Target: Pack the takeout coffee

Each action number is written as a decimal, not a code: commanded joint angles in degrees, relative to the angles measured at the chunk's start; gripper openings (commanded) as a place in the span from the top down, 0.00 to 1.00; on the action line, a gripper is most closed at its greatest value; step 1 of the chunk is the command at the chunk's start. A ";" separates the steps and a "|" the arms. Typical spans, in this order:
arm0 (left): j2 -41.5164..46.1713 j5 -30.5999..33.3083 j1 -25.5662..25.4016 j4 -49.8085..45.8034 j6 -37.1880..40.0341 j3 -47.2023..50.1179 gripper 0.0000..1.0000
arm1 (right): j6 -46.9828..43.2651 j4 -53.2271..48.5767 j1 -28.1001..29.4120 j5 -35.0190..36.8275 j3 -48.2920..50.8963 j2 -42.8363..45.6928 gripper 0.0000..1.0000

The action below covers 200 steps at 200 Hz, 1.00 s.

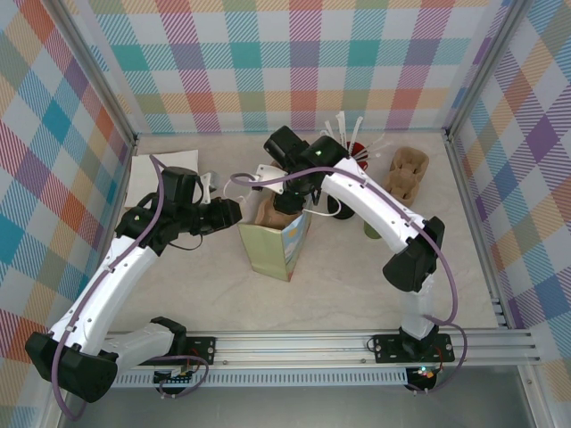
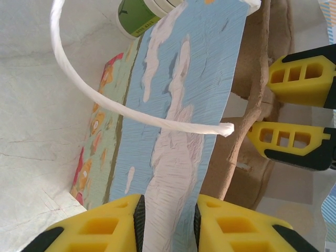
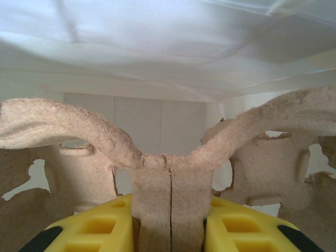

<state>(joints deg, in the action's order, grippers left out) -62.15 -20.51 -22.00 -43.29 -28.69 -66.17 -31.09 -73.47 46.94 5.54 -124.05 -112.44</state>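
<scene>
One grip only: left gripper (image 2: 168, 223) narrowly parted, empty, by the left wall of the paper bag (image 2: 178, 105); right gripper (image 3: 170, 226) likewise close, clamped on the centre handle of the pulp cup carrier (image 3: 168, 163) inside that bag. Takeout coffee (image 1: 371, 230) out on the table (image 1: 357, 285), right of the bag, partly under the right arm (image 1: 368, 201).
</scene>
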 commanded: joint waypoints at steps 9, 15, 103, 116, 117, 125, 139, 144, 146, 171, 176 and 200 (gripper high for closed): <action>1.05 -1.98 -0.85 0.80 0.56 0.23 0.71 | 3.08 -3.16 -1.05 -0.40 -1.41 -2.35 0.68; 1.07 -2.20 -1.00 1.00 0.61 0.26 0.71 | 3.23 -3.33 -1.10 -0.53 -1.61 -2.66 0.68; 1.43 -2.95 -2.34 1.98 0.92 0.26 0.69 | 4.22 -6.13 -1.50 -2.78 -6.62 -6.29 0.66; 1.58 -2.91 -2.46 2.13 0.87 0.17 0.69 | 4.10 -6.54 -1.50 -3.02 -6.73 -6.43 0.65; 1.59 -2.89 -2.49 2.14 0.85 0.21 0.69 | 4.06 -6.57 -1.50 -3.09 -6.73 -6.45 0.65; 1.66 -2.87 -2.52 2.15 0.83 0.17 0.69 | 3.94 -6.87 -1.50 -3.34 -6.73 -6.51 0.64; 1.82 -2.80 -2.61 2.24 0.74 0.19 0.68 | 3.61 -7.36 -1.49 -3.41 -6.91 -6.81 0.62; 1.86 -2.80 -2.59 2.24 0.67 0.17 0.68 | 3.64 -7.52 -1.50 -3.32 -6.99 -6.95 0.62; 1.92 -2.83 -2.67 2.24 0.70 0.17 0.68 | 3.64 -7.55 -1.50 -3.27 -7.04 -6.99 0.62; 1.70 -2.94 -2.87 2.50 0.48 0.17 0.66 | 3.73 -7.38 -1.50 -3.50 -8.00 -7.18 0.54; 1.66 -2.93 -3.03 2.57 0.45 0.20 0.66 | 3.76 -7.43 -1.50 -3.59 -8.41 -7.26 0.51; 1.43 -3.04 -3.34 2.79 0.22 0.25 0.64 | 3.37 -7.80 -1.45 -3.72 -10.07 -7.42 0.43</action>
<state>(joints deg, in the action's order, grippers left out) -61.36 -23.05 -24.32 -42.09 -28.69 -66.17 -27.59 -79.44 45.71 3.16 -131.00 -119.33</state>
